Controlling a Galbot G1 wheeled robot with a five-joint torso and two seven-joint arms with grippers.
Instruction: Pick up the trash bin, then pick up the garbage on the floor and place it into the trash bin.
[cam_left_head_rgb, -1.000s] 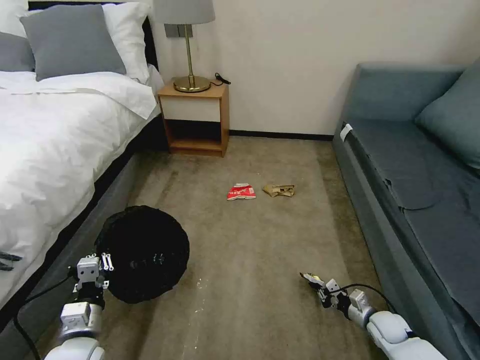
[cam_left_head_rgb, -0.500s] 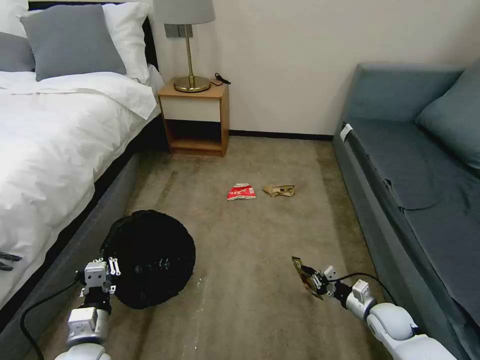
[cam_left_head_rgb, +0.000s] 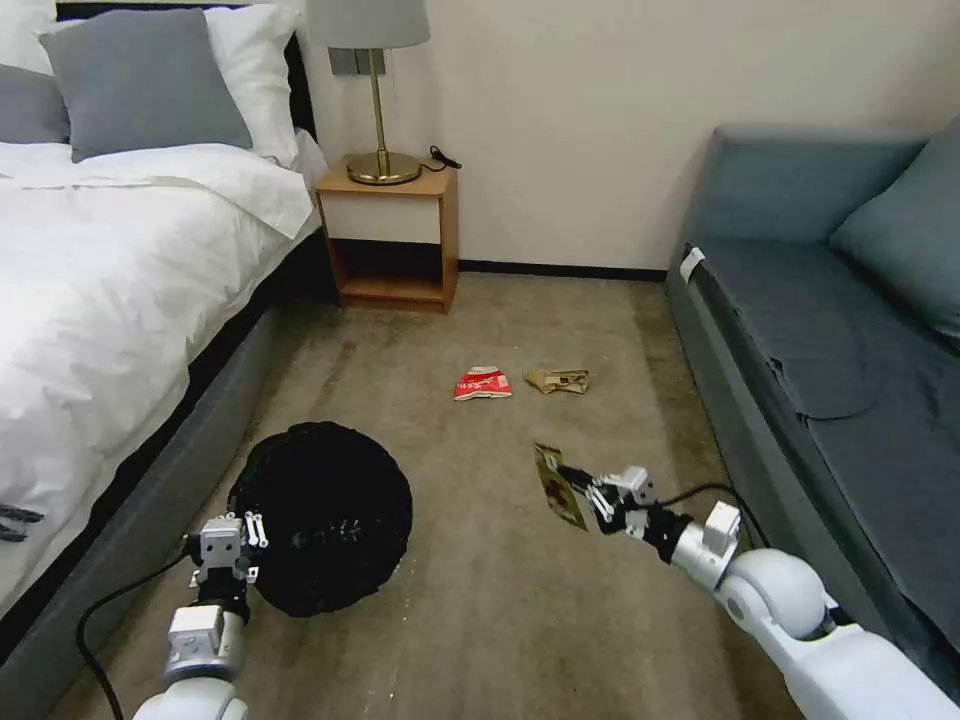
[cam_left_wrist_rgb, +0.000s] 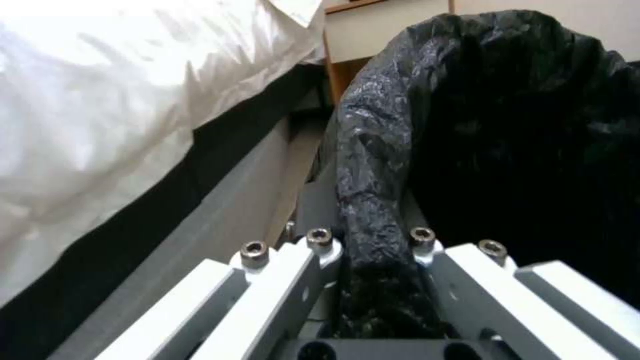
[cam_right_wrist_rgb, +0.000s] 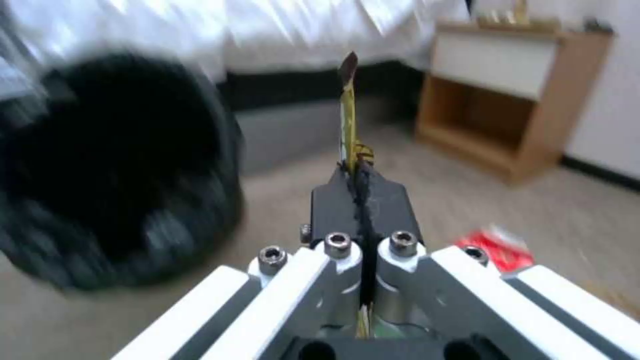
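Note:
The trash bin (cam_left_head_rgb: 325, 515), round and lined with a wrinkly black bag, is tilted with its mouth toward me at the lower left. My left gripper (cam_left_head_rgb: 245, 535) is shut on its left rim, and the bag's edge (cam_left_wrist_rgb: 373, 235) is pinched between the fingers (cam_left_wrist_rgb: 320, 245). My right gripper (cam_left_head_rgb: 592, 496) hangs above the carpet to the bin's right, shut on a flat yellow-black wrapper (cam_left_head_rgb: 558, 487) that stands on edge (cam_right_wrist_rgb: 348, 115). Farther off on the floor lie a red-white snack bag (cam_left_head_rgb: 482, 383) and a brown paper wad (cam_left_head_rgb: 558, 380).
A bed (cam_left_head_rgb: 110, 300) runs along the left and a blue-grey sofa (cam_left_head_rgb: 820, 350) along the right. A wooden nightstand (cam_left_head_rgb: 395, 235) with a brass lamp stands against the far wall. Open carpet lies between them.
My right gripper has risen and swung left toward the bin, carrying the wrapper. My left arm has shifted the bin a little to the right.

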